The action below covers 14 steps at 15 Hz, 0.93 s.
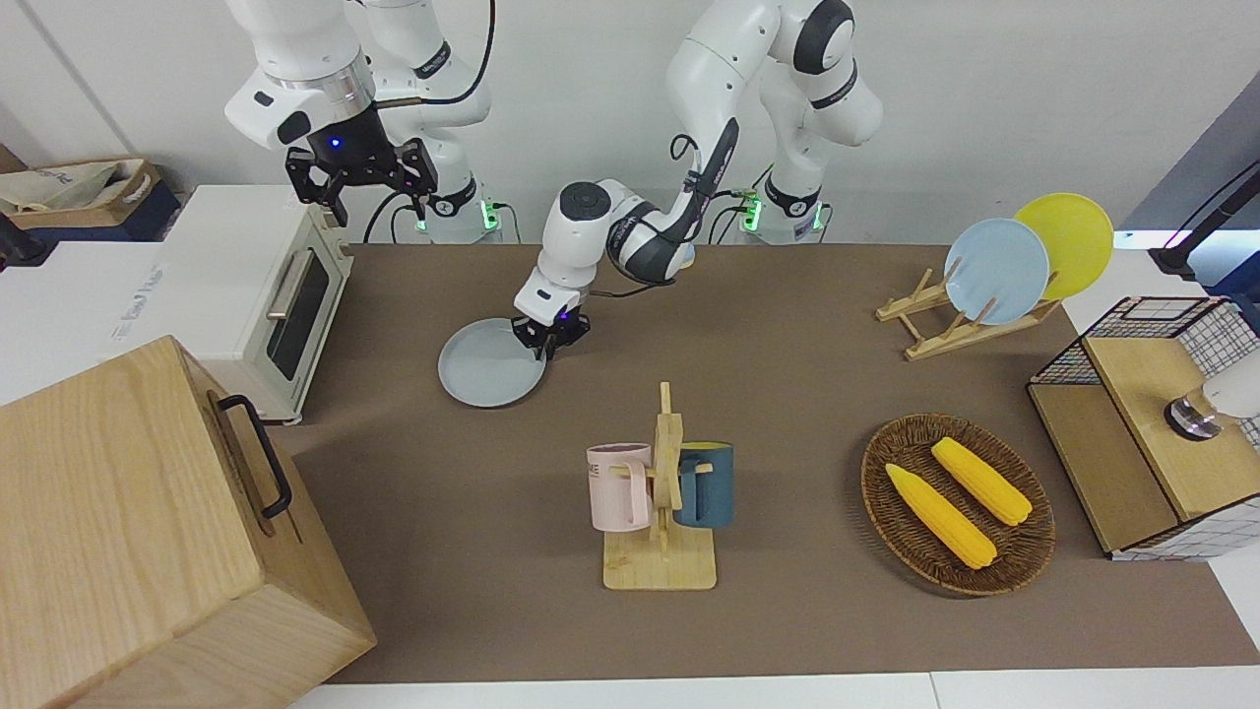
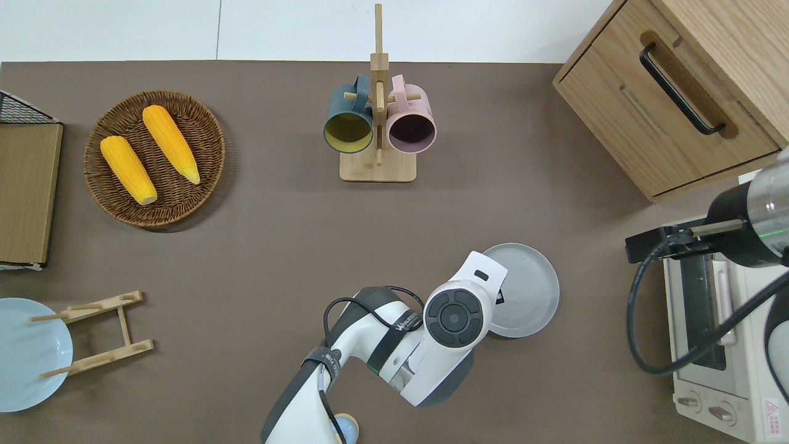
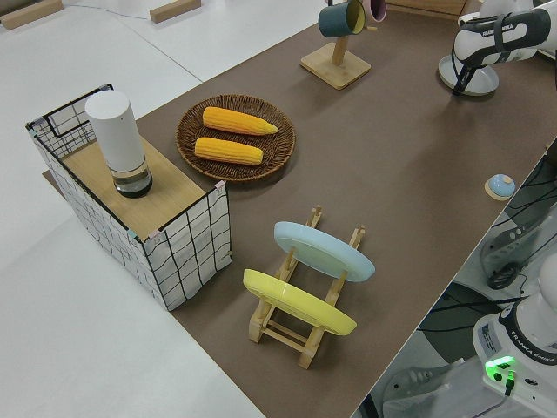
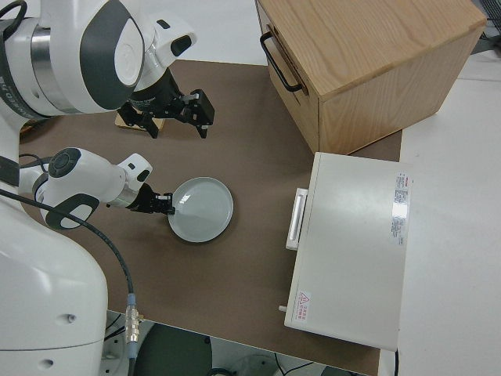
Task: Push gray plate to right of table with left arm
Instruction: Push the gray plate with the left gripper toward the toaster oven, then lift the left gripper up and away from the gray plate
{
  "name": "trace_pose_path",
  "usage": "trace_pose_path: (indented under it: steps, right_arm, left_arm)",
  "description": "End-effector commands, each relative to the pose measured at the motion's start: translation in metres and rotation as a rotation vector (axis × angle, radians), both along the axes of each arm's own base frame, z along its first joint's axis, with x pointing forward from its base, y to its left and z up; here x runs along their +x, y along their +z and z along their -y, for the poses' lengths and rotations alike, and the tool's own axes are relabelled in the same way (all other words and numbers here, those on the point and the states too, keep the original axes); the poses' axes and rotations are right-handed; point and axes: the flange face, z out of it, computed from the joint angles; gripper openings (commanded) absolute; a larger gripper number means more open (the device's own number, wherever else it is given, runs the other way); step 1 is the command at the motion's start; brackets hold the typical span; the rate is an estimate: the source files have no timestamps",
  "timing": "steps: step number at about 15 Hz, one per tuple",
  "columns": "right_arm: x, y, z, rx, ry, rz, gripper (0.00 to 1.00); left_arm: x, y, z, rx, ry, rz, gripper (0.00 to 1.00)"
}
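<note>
In your overhead view, the left arm's white wrist covers the left end effector (image 1: 548, 338) and the adjoining edge of the gray plate (image 2: 529, 290), so you cannot tell there whether it is open or closed. The light blue plate (image 2: 24, 354) is cut by the frame's lower left edge, and the toaster oven (image 2: 727, 357) by the lower right. The left side view crops the left arm at the upper right.

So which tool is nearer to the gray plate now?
Left. The left tool is at the rim of the gray plate, on the side toward the left arm's end. The right tool is parked.
</note>
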Motion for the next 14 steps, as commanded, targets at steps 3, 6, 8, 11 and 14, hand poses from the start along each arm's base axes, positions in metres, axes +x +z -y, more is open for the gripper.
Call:
trace_pose_path:
  steps: [3, 6, 8, 11, 14]
  right_arm:
    - [-0.003, 0.003, 0.003, 0.007, -0.005, -0.004, 0.983]
    - [-0.003, 0.003, 0.003, 0.007, -0.003, -0.006, 0.983]
    - [-0.004, 0.003, 0.002, 0.007, -0.002, -0.006, 0.983]
    - [-0.003, 0.003, 0.003, 0.007, -0.003, -0.004, 0.983]
    - [-0.003, 0.003, 0.003, 0.008, -0.003, -0.006, 0.983]
  left_arm:
    - [0.031, 0.04, -0.042, 0.063, -0.079, -0.025, 0.93]
    - [0.045, 0.063, -0.083, 0.091, -0.074, -0.06, 0.97]
    - [0.054, 0.087, -0.115, 0.096, -0.105, -0.062, 0.98]
    - [0.071, 0.113, -0.168, 0.105, -0.159, -0.071, 0.98]
    - [0.082, 0.14, -0.217, 0.115, -0.179, -0.096, 0.98]
